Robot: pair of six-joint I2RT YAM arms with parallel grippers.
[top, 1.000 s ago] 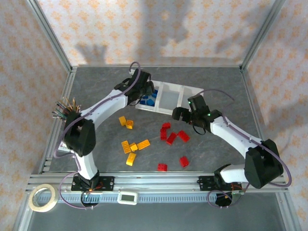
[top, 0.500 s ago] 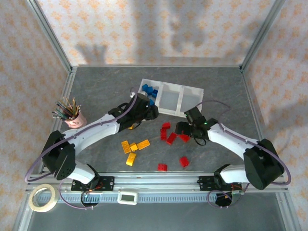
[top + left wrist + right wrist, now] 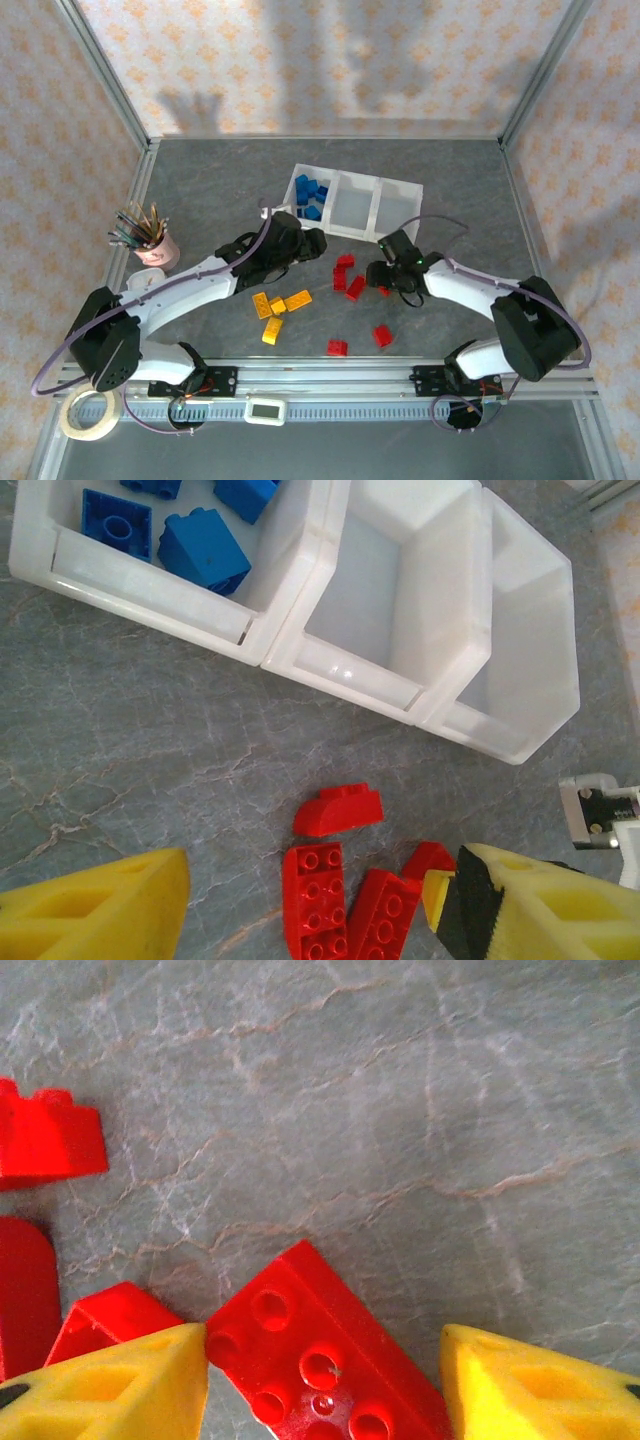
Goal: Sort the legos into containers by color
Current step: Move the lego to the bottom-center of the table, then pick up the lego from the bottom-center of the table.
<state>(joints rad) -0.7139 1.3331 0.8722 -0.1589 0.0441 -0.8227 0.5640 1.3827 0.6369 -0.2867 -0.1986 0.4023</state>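
One red brick [image 3: 300, 1355] between jaws of right gripper [image 3: 323, 1358], long axis diagonal.

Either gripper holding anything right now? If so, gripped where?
Left gripper: nothing, jaws open. Right gripper straddles a red brick lying on the table, one finger each side; cannot tell if it is gripped yet.

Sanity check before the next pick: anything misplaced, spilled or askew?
Nothing wrong. The blue legos all lie in the left compartment of the tray, no other colour among them. The red legos and yellow legos lie loose on the table, just unsorted. The tray sits slightly skewed to the table edges.
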